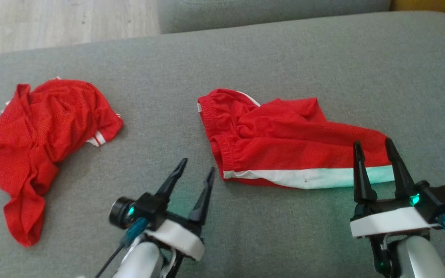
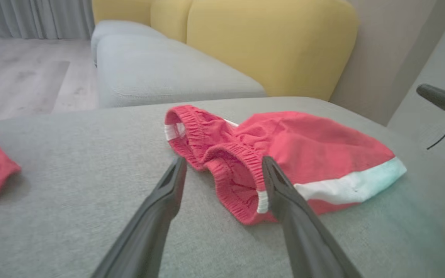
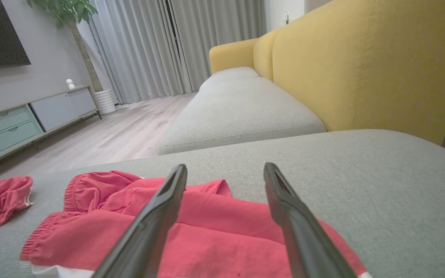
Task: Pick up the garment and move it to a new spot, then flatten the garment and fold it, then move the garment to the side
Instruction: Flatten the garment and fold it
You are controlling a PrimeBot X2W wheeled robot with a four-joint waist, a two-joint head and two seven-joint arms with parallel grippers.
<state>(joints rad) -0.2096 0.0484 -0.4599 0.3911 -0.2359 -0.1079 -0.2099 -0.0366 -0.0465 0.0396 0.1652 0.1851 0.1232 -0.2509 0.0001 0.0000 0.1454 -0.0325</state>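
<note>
The garment (image 1: 284, 143) is a pair of red shorts with an elastic waistband and a white side stripe. It lies crumpled on the grey cushion (image 1: 284, 58), waistband toward the left. My left gripper (image 1: 197, 165) hovers open just left of the waistband; in the left wrist view the shorts (image 2: 303, 150) lie just beyond my open left gripper (image 2: 223, 160). My right gripper (image 1: 373, 142) is open above the leg end by the white stripe. The right wrist view has the red cloth (image 3: 222, 231) under the open right gripper (image 3: 224, 166). Neither gripper holds anything.
A second crumpled red garment (image 1: 41, 135) with white trim lies at the cushion's far left. Another grey seat (image 3: 238, 112) and a yellow backrest (image 3: 361, 69) lie beyond. Wooden floor (image 1: 52, 19) borders the cushion's far left edge.
</note>
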